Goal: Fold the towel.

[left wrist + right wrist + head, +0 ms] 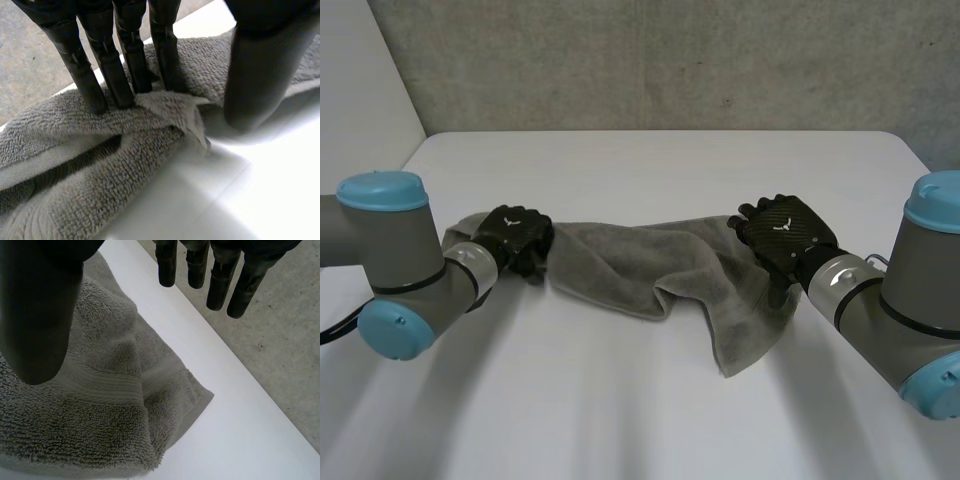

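I see the left hand resting straight fingers on the left end of the grey towel, thumb apart, gripping nothing. The towel lies rumpled across the white table. The right hand hangs relaxed and empty over the towel's right corner.

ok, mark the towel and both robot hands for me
towel (620, 265), head view, middle of the cloth
left robot hand (515, 238), head view, back of the hand
right robot hand (782, 232), head view, back of the hand
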`<state>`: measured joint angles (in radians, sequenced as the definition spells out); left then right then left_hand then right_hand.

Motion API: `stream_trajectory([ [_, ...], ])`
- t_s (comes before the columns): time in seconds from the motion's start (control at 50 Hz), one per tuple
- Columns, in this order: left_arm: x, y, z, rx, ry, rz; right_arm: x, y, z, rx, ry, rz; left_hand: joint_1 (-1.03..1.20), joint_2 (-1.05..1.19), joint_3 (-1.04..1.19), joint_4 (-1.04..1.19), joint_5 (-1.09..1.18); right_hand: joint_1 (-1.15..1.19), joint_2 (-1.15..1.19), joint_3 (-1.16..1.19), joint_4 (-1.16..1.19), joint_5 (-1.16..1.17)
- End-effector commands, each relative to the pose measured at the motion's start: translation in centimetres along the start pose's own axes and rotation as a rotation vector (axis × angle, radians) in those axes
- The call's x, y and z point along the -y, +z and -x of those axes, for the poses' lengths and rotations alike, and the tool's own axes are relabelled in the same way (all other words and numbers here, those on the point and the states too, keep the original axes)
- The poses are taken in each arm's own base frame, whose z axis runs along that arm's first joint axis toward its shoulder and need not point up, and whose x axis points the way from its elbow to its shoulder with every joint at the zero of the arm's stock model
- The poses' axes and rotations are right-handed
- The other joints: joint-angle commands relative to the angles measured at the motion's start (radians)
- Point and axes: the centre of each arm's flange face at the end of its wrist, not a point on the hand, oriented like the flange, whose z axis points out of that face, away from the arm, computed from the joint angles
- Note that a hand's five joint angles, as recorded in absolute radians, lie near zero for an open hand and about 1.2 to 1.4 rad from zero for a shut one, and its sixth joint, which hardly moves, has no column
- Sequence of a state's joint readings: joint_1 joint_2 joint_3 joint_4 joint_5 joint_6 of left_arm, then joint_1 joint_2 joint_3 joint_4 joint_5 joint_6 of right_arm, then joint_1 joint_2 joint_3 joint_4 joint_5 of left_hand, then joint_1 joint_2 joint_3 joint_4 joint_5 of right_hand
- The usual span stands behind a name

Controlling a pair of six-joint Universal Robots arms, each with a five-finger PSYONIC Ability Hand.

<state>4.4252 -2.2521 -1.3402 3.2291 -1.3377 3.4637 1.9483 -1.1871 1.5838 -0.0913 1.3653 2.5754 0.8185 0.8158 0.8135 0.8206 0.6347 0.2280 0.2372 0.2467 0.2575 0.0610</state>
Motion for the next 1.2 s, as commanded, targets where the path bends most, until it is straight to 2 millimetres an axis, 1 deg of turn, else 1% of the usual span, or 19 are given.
stream_trajectory([
  [0.02, 0.6, 0.6, 0.4, 0.028, -0.044, -0.055, -0.3, 0.2, 0.2, 0.004, -0.002, 0.006, 0.208, 0.211, 0.213, 0.206, 0.217, -0.053, -0.063, -0.072, -0.083, -0.061],
  [0.2, 0.9, 0.7, 0.8, 0.055, -0.072, -0.070, -0.4, 0.2, 0.2, 0.002, -0.001, 0.011, 0.214, 0.217, 0.219, 0.212, 0.223, -0.053, -0.063, -0.072, -0.083, -0.061],
  [0.34, 0.5, 0.9, 0.7, 0.051, -0.073, -0.060, -0.4, 0.1, 0.3, 0.002, -0.002, 0.012, 0.188, 0.190, 0.193, 0.186, 0.197, -0.053, -0.063, -0.072, -0.083, -0.061],
  [0.38, 0.4, 0.9, 0.6, 0.050, -0.072, -0.057, -0.4, 0.1, 0.3, 0.003, -0.002, 0.011, 0.164, 0.167, 0.169, 0.162, 0.173, -0.053, -0.063, -0.072, -0.083, -0.061],
  [0.42, 0.1, 1.0, 0.6, 0.047, -0.072, -0.050, -0.4, 0.1, 0.3, 0.003, -0.002, 0.011, 0.074, 0.076, 0.079, 0.071, 0.083, -0.053, -0.063, -0.072, -0.083, -0.061],
  [0.48, -0.1, 1.1, 0.5, 0.045, -0.074, -0.046, -0.4, 0.1, 0.3, 0.003, -0.002, 0.011, 0.044, 0.047, 0.049, 0.042, 0.053, -0.053, -0.063, -0.072, -0.083, -0.061],
  [0.52, -0.1, 1.2, 0.5, 0.047, -0.074, -0.045, -0.4, 0.1, 0.3, 0.003, -0.002, 0.011, -0.076, -0.073, -0.071, -0.078, -0.067, -0.053, -0.063, -0.072, -0.083, -0.061],
  [0.58, -0.2, 1.2, 0.5, 0.045, -0.076, -0.046, -0.4, 0.2, 0.3, 0.004, -0.002, 0.012, -0.132, -0.130, -0.127, -0.134, -0.123, -0.053, -0.063, -0.072, -0.083, -0.061],
  [0.8, 0.0, 2.0, 0.2, 0.050, -0.061, -0.092, -0.6, 0.2, 0.4, 0.005, 0.001, 0.017, -0.132, -0.130, -0.127, -0.134, -0.123, -0.053, -0.063, -0.072, -0.083, -0.061],
  [0.86, 0.0, 2.4, 0.3, 0.064, -0.053, -0.113, -0.6, 0.1, 0.4, 0.006, 0.001, 0.018, -0.112, -0.109, -0.107, -0.114, -0.103, -0.053, -0.063, -0.072, -0.083, -0.061],
  [0.88, 0.0, 2.6, 0.5, 0.078, -0.050, -0.118, -0.6, 0.1, 0.4, 0.006, 0.002, 0.019, -0.074, -0.071, -0.069, -0.076, -0.065, -0.053, -0.063, -0.072, -0.083, -0.061],
  [0.9, 0.0, 2.8, 0.7, 0.095, -0.049, -0.123, -0.7, 0.1, 0.3, 0.005, 0.003, 0.020, 0.019, 0.022, 0.024, 0.017, 0.029, -0.053, -0.063, -0.072, -0.083, -0.061],
  [0.92, 0.0, 2.8, 0.7, 0.095, -0.049, -0.123, -0.7, 0.1, 0.3, 0.005, 0.003, 0.020, 0.020, 0.023, 0.025, 0.018, 0.030, -0.053, -0.063, -0.072, -0.083, -0.061],
  [0.96, 0.0, 3.1, 1.0, 0.121, -0.048, -0.123, -0.6, 0.0, 0.1, 0.002, 0.011, 0.023, 0.175, 0.178, 0.180, 0.173, 0.185, -0.053, -0.063, -0.072, -0.083, -0.061],
  [1.08, 0.4, 3.3, 1.4, 0.140, -0.047, -0.133, -0.3, -0.4, 0.2, 0.006, 0.023, 0.037, 0.311, 0.314, 0.316, 0.309, 0.320, -0.053, -0.063, -0.072, -0.083, -0.061],
  [1.12, 0.8, 3.0, 1.5, 0.142, -0.047, -0.137, -0.1, -1.2, 0.2, 0.020, 0.036, 0.065, 0.466, 0.469, 0.471, 0.464, 0.475, -0.053, -0.063, -0.072, -0.083, -0.061],
  [1.14, 0.8, 3.0, 1.5, 0.142, -0.047, -0.137, -0.1, -1.2, 0.2, 0.020, 0.036, 0.065, 0.467, 0.469, 0.472, 0.464, 0.476, -0.053, -0.063, -0.072, -0.083, -0.061],
  [1.18, 1.1, 2.8, 1.7, 0.147, -0.048, -0.142, 0.7, -2.6, 0.1, 0.035, 0.084, 0.087, 0.519, 0.522, 0.524, 0.517, 0.529, -0.053, -0.063, -0.072, -0.083, -0.061],
  [1.2, 1.7, 2.4, 2.0, 0.151, -0.050, -0.154, 0.7, -2.6, 0.1, 0.035, 0.084, 0.087, 0.554, 0.557, 0.559, 0.552, 0.564, -0.053, -0.063, -0.072, -0.083, -0.061],
])
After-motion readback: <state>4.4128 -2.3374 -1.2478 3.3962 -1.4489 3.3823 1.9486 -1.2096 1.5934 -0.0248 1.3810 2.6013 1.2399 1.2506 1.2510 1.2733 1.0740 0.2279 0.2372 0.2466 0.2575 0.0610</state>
